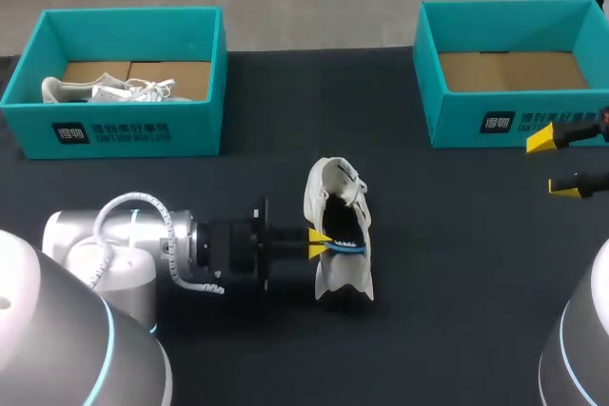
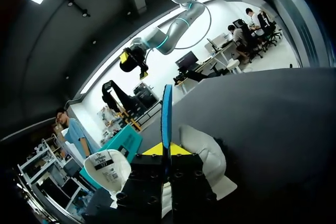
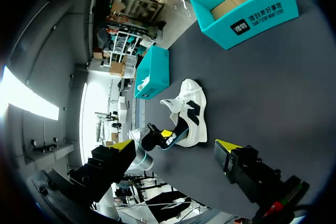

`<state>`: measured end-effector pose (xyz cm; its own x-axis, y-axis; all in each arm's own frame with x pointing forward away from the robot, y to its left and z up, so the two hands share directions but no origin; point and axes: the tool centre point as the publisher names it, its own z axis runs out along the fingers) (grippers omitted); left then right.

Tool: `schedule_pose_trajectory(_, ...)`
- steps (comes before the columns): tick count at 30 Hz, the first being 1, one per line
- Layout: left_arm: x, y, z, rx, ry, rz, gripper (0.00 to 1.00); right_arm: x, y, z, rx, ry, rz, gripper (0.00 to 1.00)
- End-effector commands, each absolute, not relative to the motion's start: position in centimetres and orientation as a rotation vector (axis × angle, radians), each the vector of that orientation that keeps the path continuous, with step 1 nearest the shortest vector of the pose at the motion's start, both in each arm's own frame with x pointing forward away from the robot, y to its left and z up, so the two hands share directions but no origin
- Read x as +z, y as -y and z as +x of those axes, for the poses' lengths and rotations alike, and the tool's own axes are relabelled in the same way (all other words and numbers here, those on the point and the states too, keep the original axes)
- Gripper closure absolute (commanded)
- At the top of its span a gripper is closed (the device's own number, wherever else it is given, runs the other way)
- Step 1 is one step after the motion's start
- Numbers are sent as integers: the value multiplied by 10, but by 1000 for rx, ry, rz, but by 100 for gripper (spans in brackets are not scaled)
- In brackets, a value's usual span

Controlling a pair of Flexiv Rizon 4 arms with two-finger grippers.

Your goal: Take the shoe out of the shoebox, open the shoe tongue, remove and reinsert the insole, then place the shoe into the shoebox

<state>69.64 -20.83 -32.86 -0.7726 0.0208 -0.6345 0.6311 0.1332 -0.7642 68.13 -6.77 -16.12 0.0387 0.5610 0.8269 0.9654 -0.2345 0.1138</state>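
step in hand: the insole (image 1: 348, 247) is being handled at the mouth of the shoe (image 1: 335, 199); i am not able to tell whether it is coming out or going in
shoe: it is lying on the worktop (image 1: 457, 263) between the two boxes, well apart from both, with its opening facing up
left gripper (image 1: 320, 242): it is pinching the blue insole edge-on between both yellow tips, right at the shoe's opening
right gripper (image 1: 554, 164): it is hanging with its fingers spread and nothing between them, just in front of the right box (image 1: 476, 123) and well apart from the shoe
left box (image 1: 114, 132): it is holding the other shoe (image 1: 105, 90), white, along its front wall
doing it well: nothing is bracing the shoe, so any pull or push on the insole is likely dragging the whole shoe along; the free right gripper could be pinning the shoe first
line of travel: i judge the insole should be travelling along the shoe's length, flat and untwisted, so that it is not catching on the tongue or laces
grip: the pinch is looking close to the insole's edge, so slow, even motion is mattering more than speed
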Motion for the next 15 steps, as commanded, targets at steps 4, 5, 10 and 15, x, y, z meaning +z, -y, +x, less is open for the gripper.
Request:
schedule_pose_trajectory(4,-339,221,712,-1655,-1960,645,100,-161,67,680,-1092,1537,-1841,0)
schedule_pose_trajectory(5,-341,221,714,-1649,-1963,644,100,-161,67,680,-1092,1537,-1841,0)
schedule_pose_trajectory(10,-345,219,724,-1625,-1974,633,100,-161,67,680,-1092,1537,-1841,0)
schedule_pose_trajectory(15,-349,219,730,-1620,-1985,609,100,-161,67,680,-1092,1537,-1841,0)
